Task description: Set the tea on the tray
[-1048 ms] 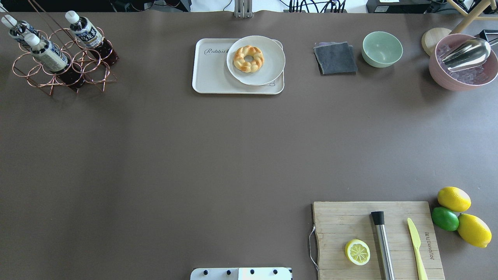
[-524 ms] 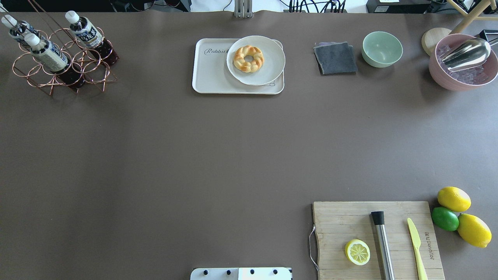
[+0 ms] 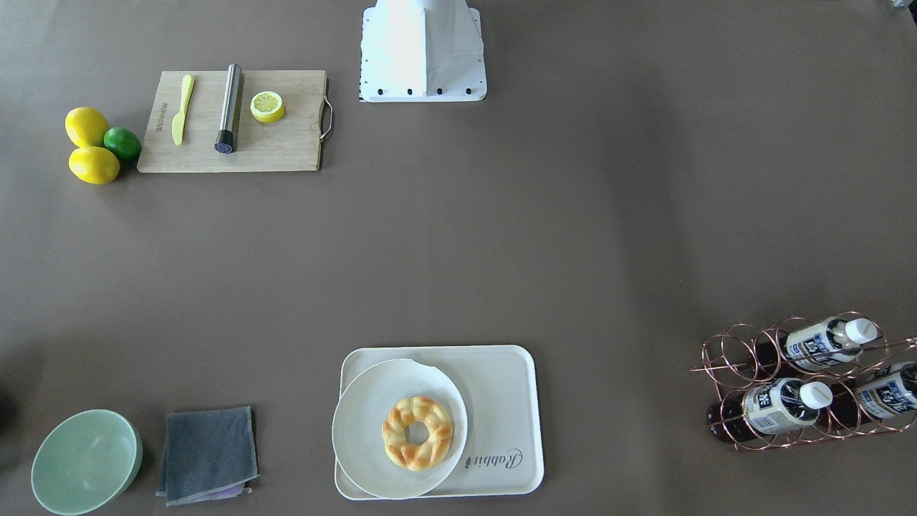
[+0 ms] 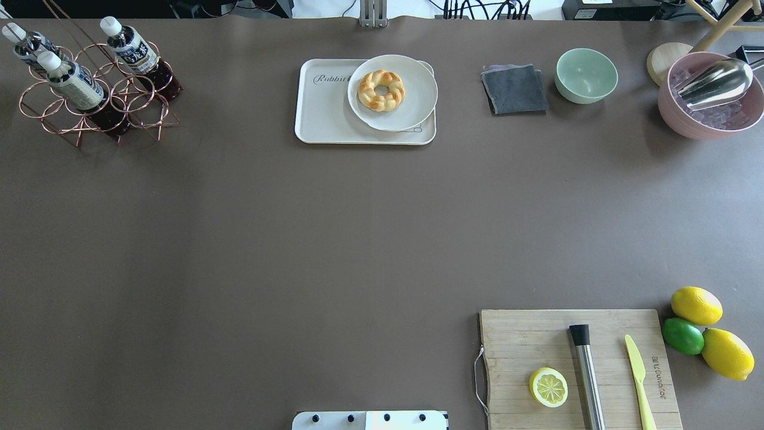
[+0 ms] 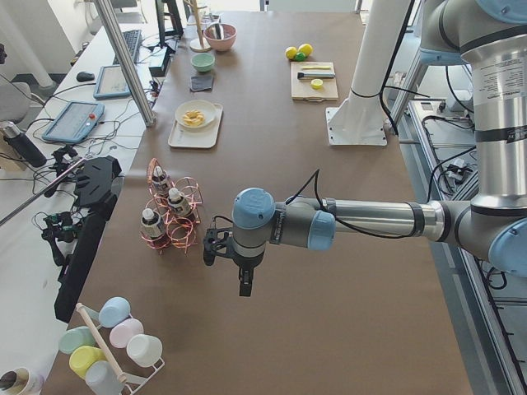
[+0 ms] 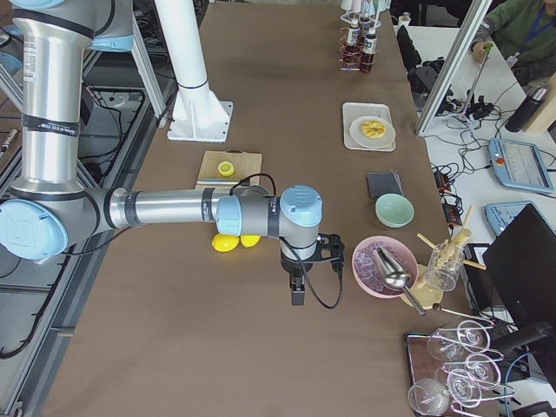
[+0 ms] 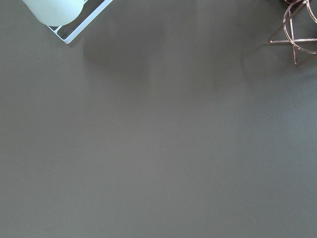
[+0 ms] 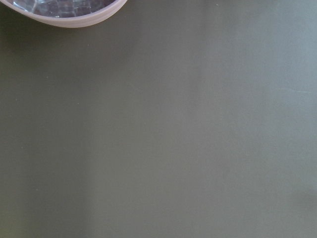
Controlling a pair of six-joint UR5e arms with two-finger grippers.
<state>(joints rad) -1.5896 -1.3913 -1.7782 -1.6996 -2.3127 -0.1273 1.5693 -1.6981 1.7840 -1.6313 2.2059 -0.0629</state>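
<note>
Three tea bottles (image 4: 128,49) (image 4: 73,82) (image 4: 27,43) with white caps lie tilted in a copper wire rack (image 4: 127,88) at the table's far left corner; they also show in the front view (image 3: 817,342). The cream tray (image 4: 325,113) with "Rabbit" script sits at the far middle, its left part bare. The left gripper (image 5: 245,284) hangs over bare table short of the rack, seen only in the left side view. The right gripper (image 6: 297,295) hangs next to the pink bowl, seen only in the right side view. I cannot tell whether either is open or shut.
A round white plate (image 4: 412,107) with a braided doughnut (image 4: 381,89) covers the tray's right part. A grey cloth (image 4: 514,89), green bowl (image 4: 586,74) and pink ice bowl (image 4: 710,122) with scoop stand at the far right. A cutting board (image 4: 519,346) with lemon half, muddler and knife lies near right, beside lemons and a lime.
</note>
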